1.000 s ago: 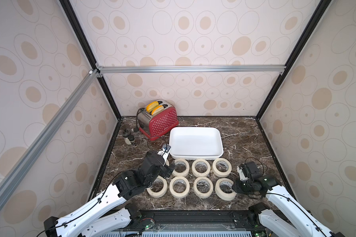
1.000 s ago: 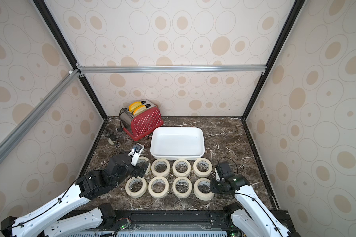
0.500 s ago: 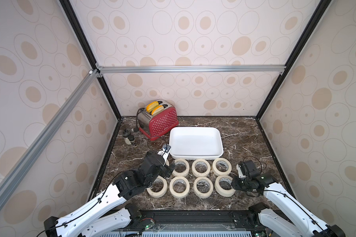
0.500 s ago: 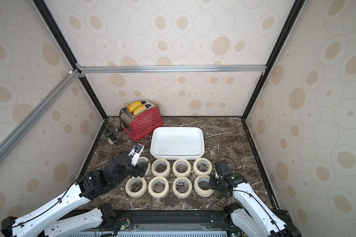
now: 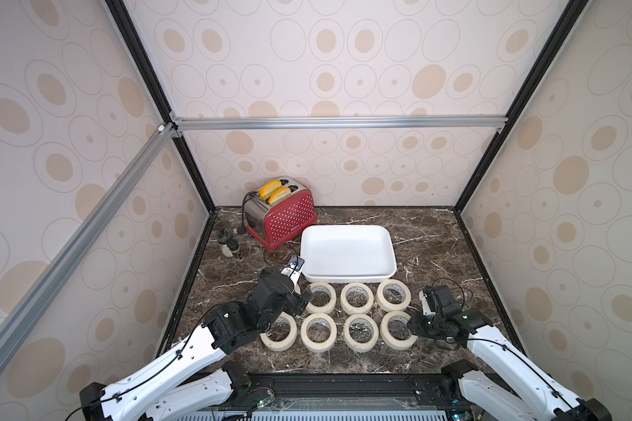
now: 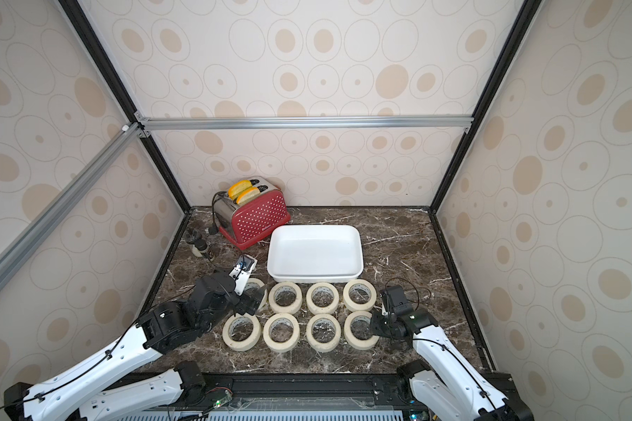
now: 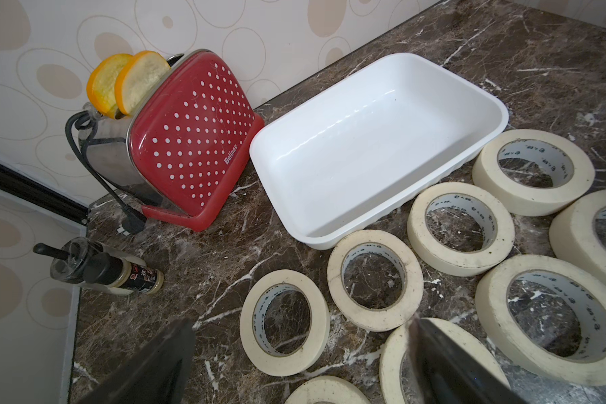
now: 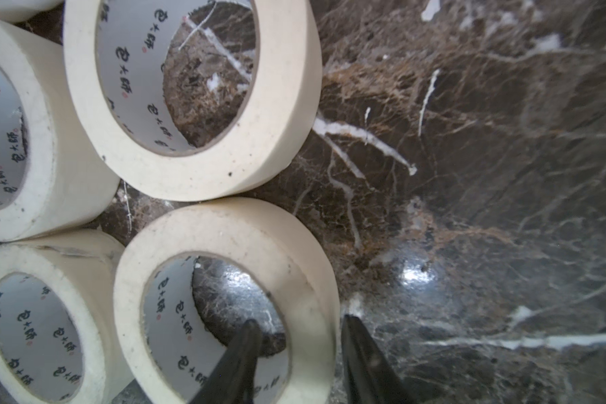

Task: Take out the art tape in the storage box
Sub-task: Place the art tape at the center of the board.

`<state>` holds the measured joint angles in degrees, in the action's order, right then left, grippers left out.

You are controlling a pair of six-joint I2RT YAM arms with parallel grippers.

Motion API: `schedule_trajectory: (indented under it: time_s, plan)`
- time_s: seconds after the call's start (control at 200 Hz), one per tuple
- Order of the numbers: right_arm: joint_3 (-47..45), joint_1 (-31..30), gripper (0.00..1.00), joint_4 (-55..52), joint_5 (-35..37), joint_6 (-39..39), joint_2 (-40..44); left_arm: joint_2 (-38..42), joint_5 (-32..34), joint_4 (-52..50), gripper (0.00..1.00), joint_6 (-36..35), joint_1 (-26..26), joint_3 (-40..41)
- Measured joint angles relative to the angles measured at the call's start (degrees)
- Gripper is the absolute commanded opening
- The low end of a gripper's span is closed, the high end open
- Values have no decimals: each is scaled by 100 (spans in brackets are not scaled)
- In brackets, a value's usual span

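Right wrist view: the right gripper [image 8: 300,328] straddles the wall of the closest roll [image 8: 224,224], with one finger inside the core and one outside. The jaws stand a little apart and do not seem to pinch the wall, so nothing is held. This roll lies flat on the table [image 8: 469,175].

In both top views the tape [image 5: 357,310] is eight cream rolls lying flat in two rows of four, packed side by side. Both rows sit on the robot's side of the box [image 5: 347,277], and the far row is just beside its near rim. The straddled roll ends the near row, on the side of the box away from the toaster [image 5: 289,218].

The left gripper [image 7: 301,321] hangs above the rolls in front of the box's toaster-side corner. Its jaws are wide apart and empty.

The box is white, shallow and empty, so no tape looks left to take out. The toaster stands beyond its far corner.

Each roll is probably light, stiff around its card core and not fragile. The matt paper should give the pads good friction. The likely hold is a pinch across the wall, one finger in the core. Because the rolls are crowded, the outer finger has room only on a free side.
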<state>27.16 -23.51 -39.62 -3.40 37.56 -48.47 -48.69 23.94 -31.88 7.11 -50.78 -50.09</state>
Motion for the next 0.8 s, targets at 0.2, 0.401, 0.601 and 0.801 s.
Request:
schedule_trajectory:
  time_s: [0.2, 0.401, 0.601, 0.801]
  plan:
    - [317, 0, 60, -175, 326, -107, 286, -17, 2, 0, 99, -9, 2, 0]
    - [894, 0, 82, -208, 1062, -564, 544, -11, 92, 4, 99, 0, 9, 0]
    - [1143, 7, 100, 402, 2081, -999, 868, 153, 415, 114, 99, 81, 85, 42]
    - [964, 68, 100, 1827, 2933, -1421, 970, 503, 1058, 605, 99, 76, 494, 341]
